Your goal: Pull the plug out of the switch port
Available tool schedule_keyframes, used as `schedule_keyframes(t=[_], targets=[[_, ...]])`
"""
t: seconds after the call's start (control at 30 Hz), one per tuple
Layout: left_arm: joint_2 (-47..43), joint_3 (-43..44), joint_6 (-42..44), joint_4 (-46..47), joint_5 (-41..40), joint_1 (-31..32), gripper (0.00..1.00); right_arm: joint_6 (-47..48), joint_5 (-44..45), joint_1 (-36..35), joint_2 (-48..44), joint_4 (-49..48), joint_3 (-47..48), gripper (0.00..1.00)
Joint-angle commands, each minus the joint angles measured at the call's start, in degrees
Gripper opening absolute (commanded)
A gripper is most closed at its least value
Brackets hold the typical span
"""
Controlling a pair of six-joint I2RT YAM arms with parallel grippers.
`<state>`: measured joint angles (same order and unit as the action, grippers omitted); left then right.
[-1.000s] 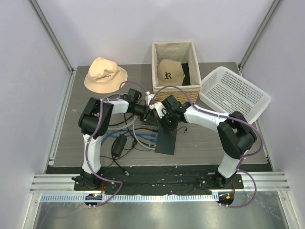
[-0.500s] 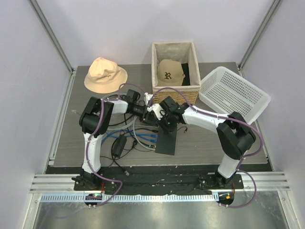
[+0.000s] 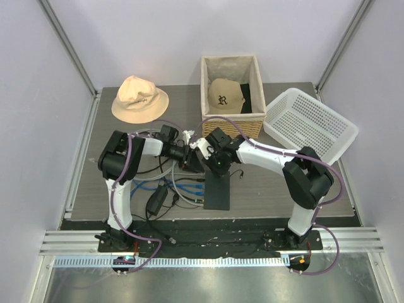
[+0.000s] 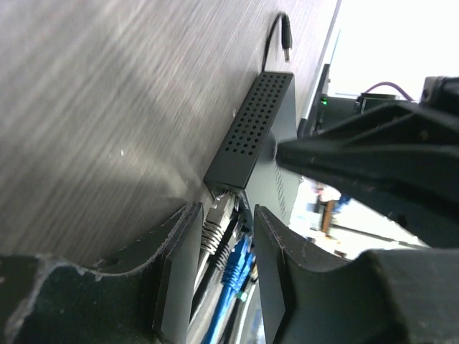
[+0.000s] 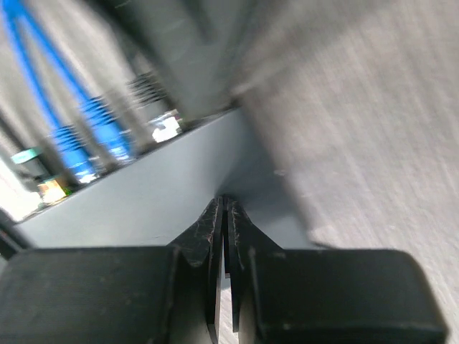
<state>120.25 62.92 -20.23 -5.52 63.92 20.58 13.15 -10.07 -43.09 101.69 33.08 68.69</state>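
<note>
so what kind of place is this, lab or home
Probably a robot lab cell: white panels enclose the table, the left arm and right arm are mounted along an aluminium rail, and a bucket hat and cap look like props.

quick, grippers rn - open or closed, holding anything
Left gripper: open, fingers either side of the grey plug, no clear grip.
Right gripper: shut, empty, tips at the switch.

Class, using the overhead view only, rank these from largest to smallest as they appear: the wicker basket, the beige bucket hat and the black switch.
1. wicker basket
2. beige bucket hat
3. switch, clearly smallest, though its far end is partly hidden.
</note>
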Motion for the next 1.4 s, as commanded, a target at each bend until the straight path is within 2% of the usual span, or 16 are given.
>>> schedule_keyframes(t=[0.0,0.2,0.4,0.53,0.67,0.93,1.23,1.37], targets=[[5.1,-3.9,0.0,-7.9,-11.5,0.8,0.43,-1.6,3.6,0.6,-1.2,1.5,3.8,0.10],[5.2,-3.9,-0.1,-7.8,-11.4,0.8,0.43,-3.0,1.2,0.6,-3.2,5.3,2.2,0.09],[3.2,-4.6,0.5,-6.6,-13.8,1.0,0.46,-3.8,-4.1,0.5,-3.0,4.6,-0.4,0.08],[3.8,-3.7,1.7,-7.0,-13.1,2.5,0.46,-5.1,-2.2,0.5,-1.2,1.6,-3.3,0.08],[5.7,-2.0,4.6,-10.6,-14.0,4.7,0.41,-6.0,-2.5,0.6,0.3,0.0,-3.5,0.07],[5.4,-2.0,7.3,-11.2,-12.1,5.5,0.32,-6.7,-3.7,0.7,1.1,-1.2,-4.3,0.07],[4.2,-1.5,11.4,-13.2,-8.5,8.2,0.28,-7.3,-2.9,1.2,1.5,-2.1,-5.8,0.07],[4.1,-0.4,13.6,-15.6,-9.8,9.4,0.20,-7.4,-2.7,1.3,2.1,-2.6,-5.4,0.07]])
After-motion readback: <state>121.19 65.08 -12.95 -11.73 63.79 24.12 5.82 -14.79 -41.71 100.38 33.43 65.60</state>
